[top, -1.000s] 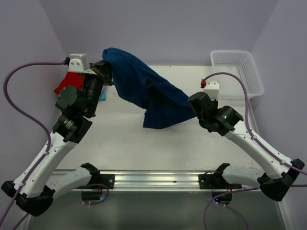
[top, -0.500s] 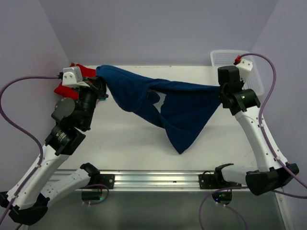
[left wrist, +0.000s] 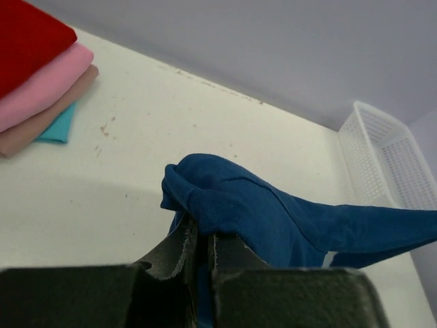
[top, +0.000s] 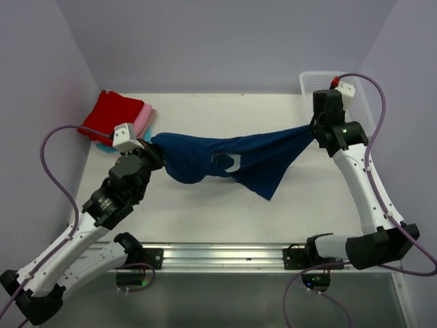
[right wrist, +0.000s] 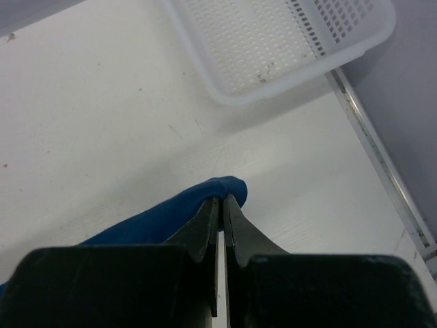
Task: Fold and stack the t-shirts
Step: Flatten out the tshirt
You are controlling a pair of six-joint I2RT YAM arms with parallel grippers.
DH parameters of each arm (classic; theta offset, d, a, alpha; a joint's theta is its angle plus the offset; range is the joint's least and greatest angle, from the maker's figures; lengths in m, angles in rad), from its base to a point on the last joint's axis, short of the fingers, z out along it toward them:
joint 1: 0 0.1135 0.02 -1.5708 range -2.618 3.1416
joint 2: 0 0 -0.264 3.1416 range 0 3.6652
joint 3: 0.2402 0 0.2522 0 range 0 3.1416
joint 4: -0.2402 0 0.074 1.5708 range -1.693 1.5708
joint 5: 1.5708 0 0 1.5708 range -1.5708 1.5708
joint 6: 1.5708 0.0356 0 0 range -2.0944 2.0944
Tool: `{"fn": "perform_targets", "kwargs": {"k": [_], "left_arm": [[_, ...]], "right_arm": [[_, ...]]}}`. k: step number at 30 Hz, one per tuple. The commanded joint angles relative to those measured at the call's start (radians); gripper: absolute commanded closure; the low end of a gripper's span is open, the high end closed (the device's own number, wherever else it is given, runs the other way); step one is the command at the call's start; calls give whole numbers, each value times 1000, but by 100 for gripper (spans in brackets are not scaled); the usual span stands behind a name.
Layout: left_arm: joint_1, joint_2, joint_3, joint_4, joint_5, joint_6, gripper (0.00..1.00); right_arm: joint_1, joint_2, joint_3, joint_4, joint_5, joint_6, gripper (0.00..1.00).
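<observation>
Left gripper (left wrist: pixel 202 236): jaws pressed together, pinching bunched end of navy tee (top: pixel 232 162). Right gripper (right wrist: pixel 221 202): jaws pinching opposite end, cloth tip poking just past fingertips. Tee stretched between both jaws above table (top: pixel 205 201), middle sagging, loose corner hanging nearer right jaws; contact with table: cannot tell. Folded stack of red tee (top: pixel 109 115), pink tee, tan tee, teal tee (left wrist: pixel 57 127) lies ahead-left of left jaws, apart. Basket (right wrist: pixel 273 48) ahead of right jaws, apart.
</observation>
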Motion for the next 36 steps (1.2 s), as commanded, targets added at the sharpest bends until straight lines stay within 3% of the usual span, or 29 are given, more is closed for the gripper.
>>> {"fn": "perform_targets", "kwargs": {"k": [1,5,9,13,18,23,24,25,32,34,36], "left_arm": [[-15,65,-41,94,-95,-55,100],[-3,238,-38,164,-123,-78,100],[216,337,-68,241,63,-225,100],[258,453,-80,223,42,-322,96],[335,539,-162,256,49,-460,100],[379,631,-165,316,87,-485,100],[385,645,-165,322,89,-492,93],[390,663,-166,335,84,-493,92],[424,694,-212,569,88,-450,100],[427,749,-193,592,94,-417,89],[451,806,-130,608,136,-367,58]], "right_arm": [[-4,-1,20,55,-44,-27,100],[-3,5,19,55,-58,-34,100],[-4,-1,16,53,-67,-39,100],[-3,-3,6,61,-88,-42,100],[-3,-7,-7,64,-110,-45,100],[-3,-3,-11,68,-133,-48,100],[-1,-1,-12,68,-137,-50,100],[-3,-1,-14,68,-142,-51,100],[5,-9,-24,79,-153,-59,100],[8,-6,-24,79,-164,-62,100],[11,-6,-26,81,-167,-64,100]]}}
